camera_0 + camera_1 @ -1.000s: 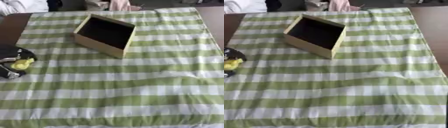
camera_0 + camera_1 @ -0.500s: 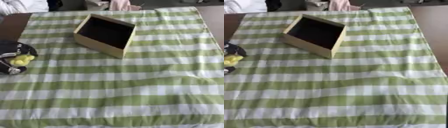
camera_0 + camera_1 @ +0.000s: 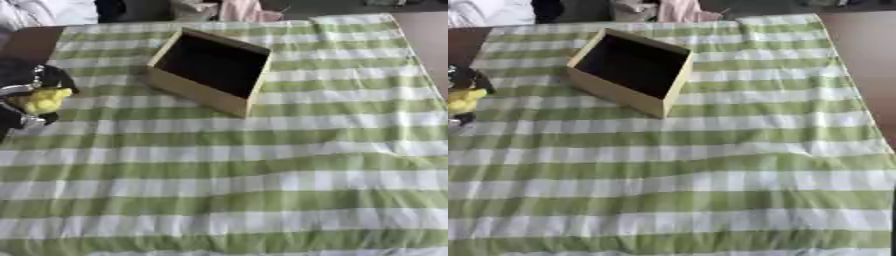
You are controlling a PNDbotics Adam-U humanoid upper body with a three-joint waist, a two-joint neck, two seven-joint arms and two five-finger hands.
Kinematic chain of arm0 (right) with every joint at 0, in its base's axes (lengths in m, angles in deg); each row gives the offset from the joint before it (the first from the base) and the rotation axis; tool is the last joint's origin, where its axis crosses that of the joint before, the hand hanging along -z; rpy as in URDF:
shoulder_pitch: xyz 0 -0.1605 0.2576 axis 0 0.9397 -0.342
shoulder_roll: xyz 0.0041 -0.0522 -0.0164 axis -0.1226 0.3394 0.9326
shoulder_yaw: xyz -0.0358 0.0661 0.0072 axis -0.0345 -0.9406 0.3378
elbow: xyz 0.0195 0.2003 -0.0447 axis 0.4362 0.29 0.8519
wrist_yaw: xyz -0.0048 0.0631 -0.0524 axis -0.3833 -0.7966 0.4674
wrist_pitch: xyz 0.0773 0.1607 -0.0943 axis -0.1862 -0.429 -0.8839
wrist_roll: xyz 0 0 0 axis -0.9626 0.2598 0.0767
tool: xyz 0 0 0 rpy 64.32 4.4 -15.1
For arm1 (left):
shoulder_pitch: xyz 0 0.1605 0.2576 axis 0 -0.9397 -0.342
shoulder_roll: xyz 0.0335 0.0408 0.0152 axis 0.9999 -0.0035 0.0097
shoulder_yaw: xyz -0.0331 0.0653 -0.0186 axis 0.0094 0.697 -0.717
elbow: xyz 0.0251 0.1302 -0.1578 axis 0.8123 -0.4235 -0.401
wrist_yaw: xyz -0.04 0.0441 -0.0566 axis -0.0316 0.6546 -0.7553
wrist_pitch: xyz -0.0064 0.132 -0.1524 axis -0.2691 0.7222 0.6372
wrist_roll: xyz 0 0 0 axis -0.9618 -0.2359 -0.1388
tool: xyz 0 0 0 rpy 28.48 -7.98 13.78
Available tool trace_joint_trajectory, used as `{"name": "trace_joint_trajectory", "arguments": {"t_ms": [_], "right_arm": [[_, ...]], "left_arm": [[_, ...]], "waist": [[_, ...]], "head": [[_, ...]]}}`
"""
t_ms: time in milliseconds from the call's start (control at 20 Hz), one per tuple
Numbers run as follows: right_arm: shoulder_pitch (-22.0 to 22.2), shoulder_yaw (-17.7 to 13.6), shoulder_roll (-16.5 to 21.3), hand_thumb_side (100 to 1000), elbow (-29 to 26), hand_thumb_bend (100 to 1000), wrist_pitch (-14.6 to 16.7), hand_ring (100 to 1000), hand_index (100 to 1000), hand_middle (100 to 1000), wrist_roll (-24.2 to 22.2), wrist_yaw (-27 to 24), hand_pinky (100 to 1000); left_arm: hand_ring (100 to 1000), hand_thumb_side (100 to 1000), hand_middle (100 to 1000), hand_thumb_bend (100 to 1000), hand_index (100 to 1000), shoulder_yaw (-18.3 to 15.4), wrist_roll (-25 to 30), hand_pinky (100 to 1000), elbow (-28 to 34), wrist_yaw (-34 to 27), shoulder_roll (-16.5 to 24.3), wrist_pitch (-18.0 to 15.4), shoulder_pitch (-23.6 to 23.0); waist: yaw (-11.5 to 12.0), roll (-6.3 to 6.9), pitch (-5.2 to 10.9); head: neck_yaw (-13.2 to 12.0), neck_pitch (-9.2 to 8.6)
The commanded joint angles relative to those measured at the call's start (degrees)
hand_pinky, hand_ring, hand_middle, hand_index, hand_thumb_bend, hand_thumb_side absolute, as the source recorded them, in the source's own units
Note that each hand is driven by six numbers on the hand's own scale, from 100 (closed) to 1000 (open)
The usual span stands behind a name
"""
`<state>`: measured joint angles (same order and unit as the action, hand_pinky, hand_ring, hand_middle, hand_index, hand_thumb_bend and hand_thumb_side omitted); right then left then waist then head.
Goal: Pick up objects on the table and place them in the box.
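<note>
A tan open-topped box with a dark inside sits on the green and white checked cloth, in the far left half of the table. At the left edge my left hand is curled round a small yellow object and holds it above the cloth, left of the box. Only a dark sliver of my right hand shows, at the right edge of the right eye view.
Bare brown table shows at the far left corner and at the far right. Clothing of people shows beyond the far edge. The cloth is wrinkled at the right.
My left hand with the yellow object has risen and moved toward the box. The box has stayed put.
</note>
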<state>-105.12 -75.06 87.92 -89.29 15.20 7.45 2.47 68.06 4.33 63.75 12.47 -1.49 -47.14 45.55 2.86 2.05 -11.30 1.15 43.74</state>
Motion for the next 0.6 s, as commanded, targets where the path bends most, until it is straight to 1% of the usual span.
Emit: {"name": "trace_joint_trajectory", "arguments": {"t_ms": [50, 200, 350, 600], "right_arm": [[-0.5, -0.3, 0.8, 737, -0.7, 100, 0.0, 718, 769, 743, -0.1, -0.2, 641], [-0.5, -0.2, 0.7, 736, -0.8, 100, 0.0, 718, 769, 743, -0.2, -0.2, 642], [-0.5, -0.1, 0.7, 734, -0.8, 100, 0.1, 718, 769, 743, -0.3, -0.2, 643], [-0.8, 0.1, 0.5, 732, -0.8, 100, 0.2, 719, 769, 743, -0.4, -0.3, 644]], "left_arm": [[727, 100, 761, 247, 842, -0.6, 0.6, 461, 1.8, -1.8, 0.5, 0.1, 2.9], [725, 100, 759, 265, 835, -0.2, 1.3, 466, 1.9, -2.3, -1.4, -0.2, 6.4], [723, 100, 756, 270, 835, 0.4, 2.4, 463, 0.4, -2.3, -5.2, -0.6, 11.4], [702, 100, 737, 214, 827, 0.0, 4.4, 441, -3.4, -1.6, -13.1, -1.1, 18.4]], "waist": [[0.0, 0.12, 1.09], [-0.1, 0.18, 1.22], [-0.1, 0.16, 1.33], [-0.5, -0.05, 1.39]], "head": [[-0.1, 0.38], [-0.2, 0.38], [-0.5, 0.38], [-1.3, 0.38]]}}
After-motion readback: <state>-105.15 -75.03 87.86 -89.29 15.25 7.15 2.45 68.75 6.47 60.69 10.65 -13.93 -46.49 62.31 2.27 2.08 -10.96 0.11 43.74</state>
